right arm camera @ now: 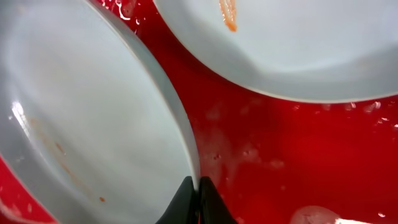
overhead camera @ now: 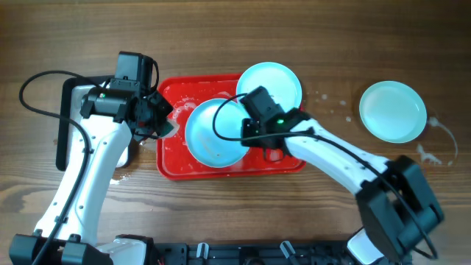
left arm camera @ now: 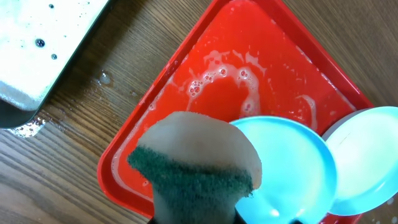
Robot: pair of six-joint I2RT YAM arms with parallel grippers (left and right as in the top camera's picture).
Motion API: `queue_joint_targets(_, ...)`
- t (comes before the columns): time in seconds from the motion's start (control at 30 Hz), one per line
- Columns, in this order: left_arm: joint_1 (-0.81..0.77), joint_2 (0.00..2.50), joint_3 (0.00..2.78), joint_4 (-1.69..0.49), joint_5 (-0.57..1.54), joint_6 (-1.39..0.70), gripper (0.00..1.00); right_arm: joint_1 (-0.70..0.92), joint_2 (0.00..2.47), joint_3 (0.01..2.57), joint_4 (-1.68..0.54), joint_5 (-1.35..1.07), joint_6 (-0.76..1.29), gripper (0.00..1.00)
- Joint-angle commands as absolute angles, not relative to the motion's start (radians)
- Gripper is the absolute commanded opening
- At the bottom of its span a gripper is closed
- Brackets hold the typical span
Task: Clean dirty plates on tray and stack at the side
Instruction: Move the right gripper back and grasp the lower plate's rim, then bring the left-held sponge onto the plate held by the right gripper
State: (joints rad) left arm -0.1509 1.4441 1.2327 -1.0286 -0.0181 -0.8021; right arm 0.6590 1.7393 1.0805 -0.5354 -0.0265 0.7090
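The left end effector [overhead camera: 160, 121] is closed on a sponge [left arm camera: 193, 162], tan with a green scouring face, which is held over the left end of the tray [left arm camera: 249, 68]. To the left, a silver pan [left arm camera: 37, 43] is seen on the worktop [overhead camera: 221, 37], partly under the left arm, with droplets on the wood beside it. Foam and water are spread over the red tray floor. One plate [overhead camera: 210, 132] is found in the middle of the tray, apparently tilted. Its right rim is pinched between the closed fingers of the right end effector [right arm camera: 198, 198]. Faint orange-brown streaks are seen on its face in the right wrist view. A second plate [overhead camera: 270, 85] is placed at the tray's far right corner, overlapping the rim, and is marked by an orange smear [right arm camera: 228, 15]. A third plate [overhead camera: 392, 110] is laid flat on the worktop, well to the right of the tray and apart from the others, with water spots around it.
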Motion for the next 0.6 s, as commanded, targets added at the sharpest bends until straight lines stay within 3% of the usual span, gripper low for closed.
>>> queue_joint_targets(0.0, -0.155, 1.454, 1.231, -1.029, -0.028, -0.789, 0.04, 0.685, 1.803, 1.116, -0.537, 0.021, 0.847, 0.05)
queue_joint_targets(0.07, -0.155, 1.454, 1.216, -1.025, -0.028, -0.790, 0.04, 0.700, 1.826, 1.116, -0.532, 0.002, 0.868, 0.04)
queue_joint_targets(0.17, -0.155, 1.455, 1.210, -1.024, -0.028, -0.790, 0.04, 0.715, 1.826, 1.116, -0.520, -0.036, 0.867, 0.26)
queue_joint_targets(0.3, -0.155, 1.455, 1.210, -1.008, -0.028, -0.790, 0.04, 0.736, 1.826, 1.116, -0.540, -0.083, 0.867, 0.32)
queue_joint_targets(0.43, -0.155, 1.455, 1.210, -1.007, -0.028, -0.790, 0.04, 0.737, 1.825, 1.130, -0.515, 0.017, 0.821, 0.36)
queue_joint_targets(0.57, -0.155, 1.455, 1.210, -1.007, -0.028, -0.790, 0.04, 0.737, 1.826, 1.145, -0.434, 0.099, 0.665, 0.57)
